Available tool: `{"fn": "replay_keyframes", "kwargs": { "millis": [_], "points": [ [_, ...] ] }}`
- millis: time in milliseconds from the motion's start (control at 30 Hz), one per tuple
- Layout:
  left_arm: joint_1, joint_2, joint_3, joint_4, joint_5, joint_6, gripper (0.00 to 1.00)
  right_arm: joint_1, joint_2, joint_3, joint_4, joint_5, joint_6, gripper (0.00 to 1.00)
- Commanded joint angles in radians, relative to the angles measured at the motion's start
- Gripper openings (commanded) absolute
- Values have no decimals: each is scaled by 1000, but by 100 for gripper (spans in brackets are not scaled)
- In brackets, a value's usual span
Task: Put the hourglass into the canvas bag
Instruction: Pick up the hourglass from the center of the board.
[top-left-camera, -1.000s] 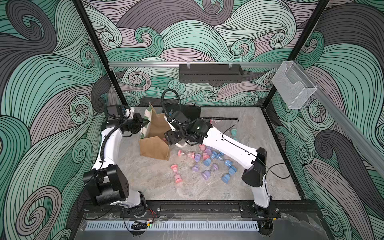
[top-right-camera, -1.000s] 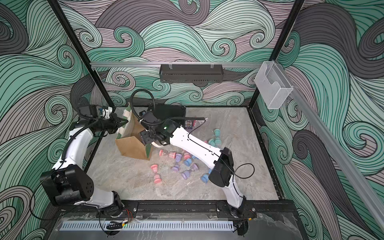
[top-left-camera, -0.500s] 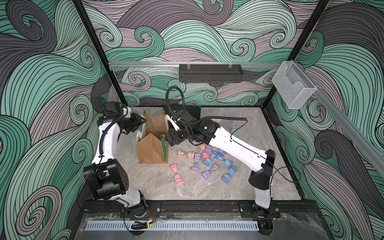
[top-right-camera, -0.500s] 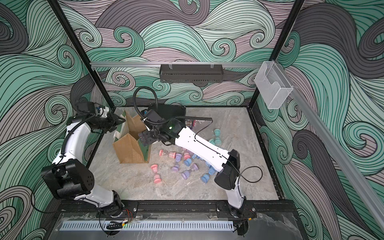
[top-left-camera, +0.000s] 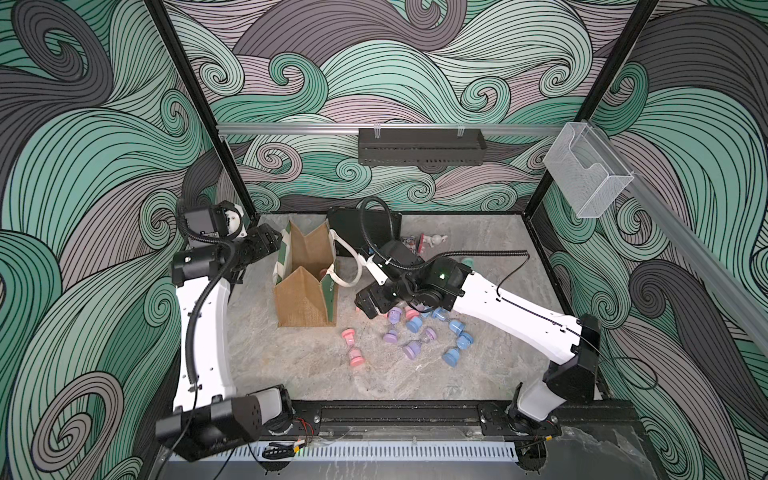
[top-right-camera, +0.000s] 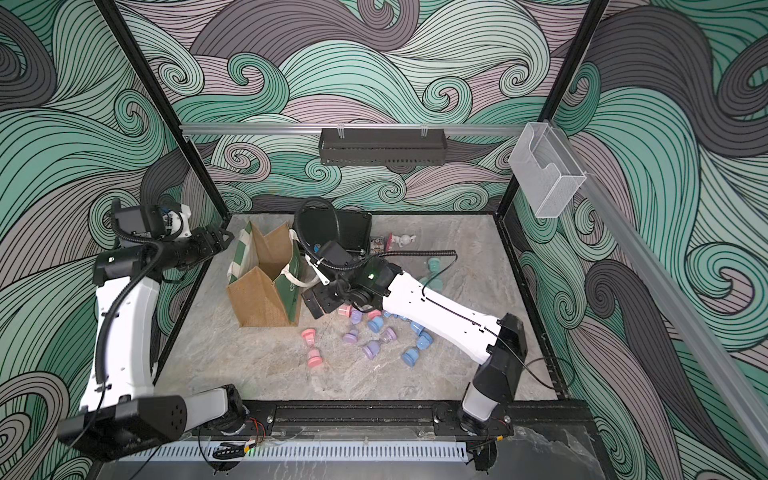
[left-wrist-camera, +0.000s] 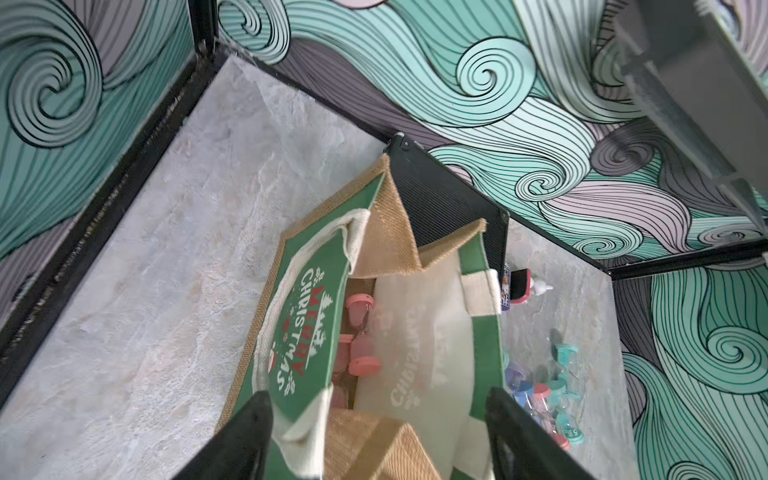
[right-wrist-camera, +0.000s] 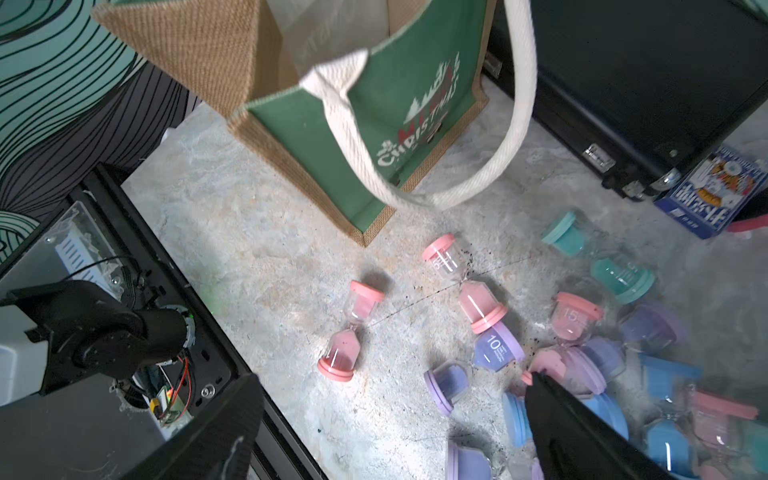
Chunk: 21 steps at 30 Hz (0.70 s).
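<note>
Both arms have drawn back and the canvas bag (top-left-camera: 305, 291) stands upright, a pink hourglass (left-wrist-camera: 360, 332) already inside; left gripper (top-left-camera: 273, 241) and right gripper (top-left-camera: 368, 305) gape empty, so the right should straddle the lone pink hourglass (right-wrist-camera: 351, 332) squarely at its waist.

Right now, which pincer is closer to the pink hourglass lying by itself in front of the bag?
Right. The right pincer hovers close behind the pink hourglass. The left pincer is on the canvas bag's other side, by its rim.
</note>
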Motion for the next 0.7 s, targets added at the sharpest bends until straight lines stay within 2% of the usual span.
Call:
{"fn": "replay_keyframes", "kwargs": {
  "millis": [0,167,400,567,667],
  "points": [
    [-70,-72,-41,-122,-95,21,79,-22,-81,-125,85,-87,27,100],
    [-227,-219,-219,-136,-135,-80,79,-71,-185,-360,240,-236,52,100],
    [-447,-357,-478,-97,-169,-294,75,-108,-284,-579,375,-306,2,100],
    [-588,-344,-600,-36,-205,-421,73,-150,-267,-642,418,-372,36,99],
    [-685,-310,-681,66,-256,-495,73,-155,-268,-679,467,-374,38,100]
  ]
}}
